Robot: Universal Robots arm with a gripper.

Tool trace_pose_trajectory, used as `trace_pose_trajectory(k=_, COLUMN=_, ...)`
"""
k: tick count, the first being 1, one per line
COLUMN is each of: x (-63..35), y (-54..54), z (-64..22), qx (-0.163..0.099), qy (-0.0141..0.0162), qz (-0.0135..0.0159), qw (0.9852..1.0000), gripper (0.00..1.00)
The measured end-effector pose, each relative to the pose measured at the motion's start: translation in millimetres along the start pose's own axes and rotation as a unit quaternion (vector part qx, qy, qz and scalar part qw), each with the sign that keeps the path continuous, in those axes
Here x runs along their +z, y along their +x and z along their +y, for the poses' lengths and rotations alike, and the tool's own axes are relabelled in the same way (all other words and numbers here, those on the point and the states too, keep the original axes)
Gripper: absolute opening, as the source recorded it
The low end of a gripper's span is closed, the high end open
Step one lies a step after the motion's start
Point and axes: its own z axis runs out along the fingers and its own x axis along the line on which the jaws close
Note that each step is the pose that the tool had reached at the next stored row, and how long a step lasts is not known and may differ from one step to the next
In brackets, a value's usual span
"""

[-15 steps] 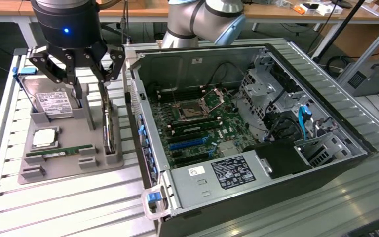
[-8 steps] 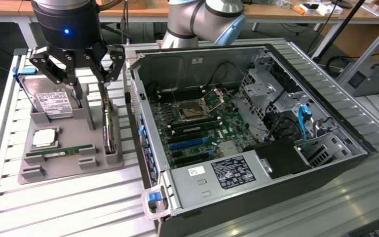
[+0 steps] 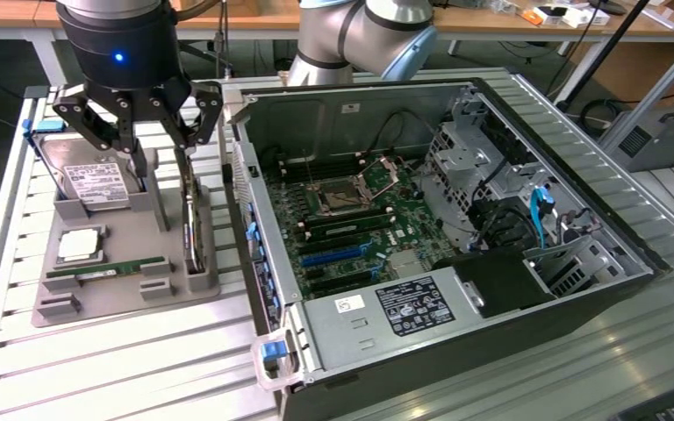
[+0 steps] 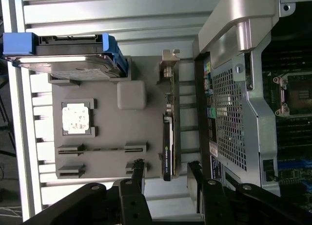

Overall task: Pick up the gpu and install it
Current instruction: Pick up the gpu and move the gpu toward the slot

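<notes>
Hovering gripper (image 3: 161,140): yours hangs over the grey tray (image 3: 126,303), jaws spread wide, nothing between them, no contact with anything that you can see.
gpu (image 3: 194,224): stands on its long edge in the tray's slot, on the side of the tray beside the PC case (image 3: 618,263); not lifted, not in the case.
Exterior view, tray: you get the hard drive (image 3: 94,184) with its white label under the gripper, the CPU (image 3: 80,246) nearer the camera, then the RAM stick (image 3: 109,270) standing on its long edge.
Exterior view, case: lies on its side, open, to the exterior view's right of the tray; you see the motherboard (image 3: 361,228) and the labelled power supply (image 3: 413,307).
Wrist view, gripper (image 4: 166,172): two black fingers (image 4: 137,174) stand apart, with the near end of the gpu (image 4: 168,137) lined up between them.
Wrist view, gpu ends: black cooler end is nearest the fingers, silver bracket (image 4: 168,59) at the opposite end.
Wrist view, extras: you get the hard drive (image 4: 68,57) in a blue caddy, the CPU (image 4: 76,118), the RAM stick (image 4: 100,149), bare grey tray (image 4: 107,127), and the case's perforated panel (image 4: 229,113) just beside the card.
Height above card: cannot tell.
</notes>
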Motion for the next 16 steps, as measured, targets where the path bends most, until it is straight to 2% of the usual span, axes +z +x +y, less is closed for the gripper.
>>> trace_pose_trajectory(k=16, x=4.2, y=0.1, z=-0.2, qx=0.000, qy=0.0000, qz=0.0000, qw=1.0000, gripper=0.48)
